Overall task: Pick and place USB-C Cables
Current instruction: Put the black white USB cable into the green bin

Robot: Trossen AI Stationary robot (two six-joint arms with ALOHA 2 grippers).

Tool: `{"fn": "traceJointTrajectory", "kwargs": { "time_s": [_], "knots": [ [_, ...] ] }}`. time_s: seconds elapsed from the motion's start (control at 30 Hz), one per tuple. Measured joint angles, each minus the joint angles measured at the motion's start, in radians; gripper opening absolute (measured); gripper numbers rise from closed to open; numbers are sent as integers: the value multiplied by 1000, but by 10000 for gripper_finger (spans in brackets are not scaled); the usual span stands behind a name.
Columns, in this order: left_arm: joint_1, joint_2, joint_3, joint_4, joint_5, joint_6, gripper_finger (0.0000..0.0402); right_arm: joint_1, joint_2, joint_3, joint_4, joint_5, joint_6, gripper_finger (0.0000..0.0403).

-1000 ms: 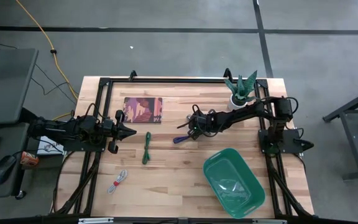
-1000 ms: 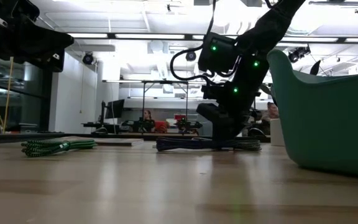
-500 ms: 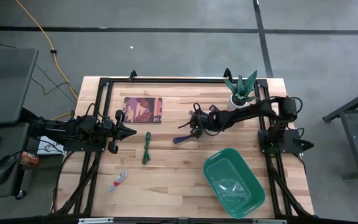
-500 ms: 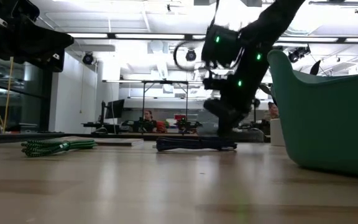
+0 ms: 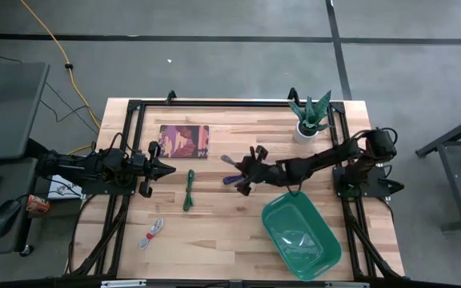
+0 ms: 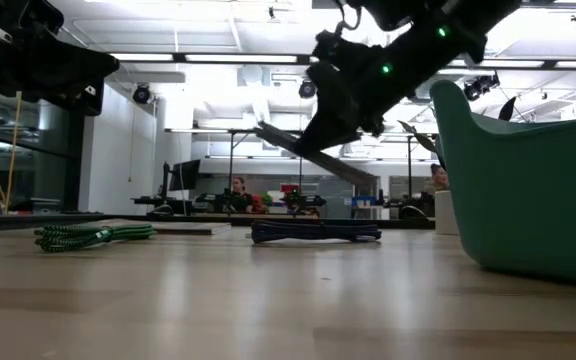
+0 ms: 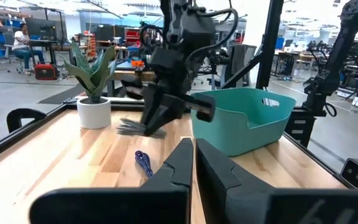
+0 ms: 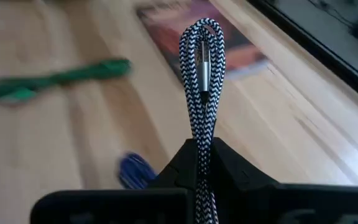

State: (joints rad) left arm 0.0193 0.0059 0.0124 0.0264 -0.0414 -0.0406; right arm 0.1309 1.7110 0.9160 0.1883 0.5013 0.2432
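Note:
My right gripper (image 5: pixel 244 171) is above the table's middle, shut on the silver-grey cable bundle (image 5: pixel 229 162), whose looped end (image 8: pixel 202 37) sticks out beside the fingertips. The purple cable (image 5: pixel 231 180) lies flat on the table just below it and also shows in the low view (image 6: pixel 314 232). The green cable (image 5: pixel 189 190) lies to its left. The white-and-red cable (image 5: pixel 152 233) lies near the front left. My left gripper (image 5: pixel 167 169) is shut and empty, hovering left of the green cable. My right gripper pinches the silver-grey bundle between its two fingers, several strands together (image 8: pixel 202 146). The bundle runs across the fingers and juts out on both sides of them. It is lifted clear of the table and tilted (image 6: pixel 283 140).
A teal tub (image 5: pixel 301 234) stands at the front right. A potted plant (image 5: pixel 309 117) stands at the far right and a picture mat (image 5: pixel 184 141) at the far left-middle. A black frame rail (image 5: pixel 214 102) runs round the table.
My right gripper has risen from the table beside the purple cable, carrying the silver-grey bundle up clear, and has moved a little toward the left and near edges while tipping. The purple cable has stayed on the table.

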Motion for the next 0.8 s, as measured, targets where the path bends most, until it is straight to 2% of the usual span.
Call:
{"fn": "traceJointTrajectory", "kwargs": {
  "time_s": [0.17,0.23,0.3,0.37,0.57,0.67,0.8],
  "knots": [
    [0,0,0,4,0,0,0,-28,-2,-197,550,-230,-40,5],
    [0,0,0,15,-7,7,0,-40,-2,-258,745,-290,-25,5],
    [0,0,0,49,-28,36,0,-49,-4,-296,862,-322,-15,5],
    [0,0,0,79,-62,52,2,-53,-4,-312,923,-327,-15,5],
    [0,1,0,97,-107,18,31,-53,-4,-309,917,-334,-16,5],
    [0,19,0,137,-112,-31,68,-53,-4,-309,935,-334,-16,5],
    [0,94,0,237,-128,-75,140,-53,-4,-309,981,-334,-16,5]
  ]
}}
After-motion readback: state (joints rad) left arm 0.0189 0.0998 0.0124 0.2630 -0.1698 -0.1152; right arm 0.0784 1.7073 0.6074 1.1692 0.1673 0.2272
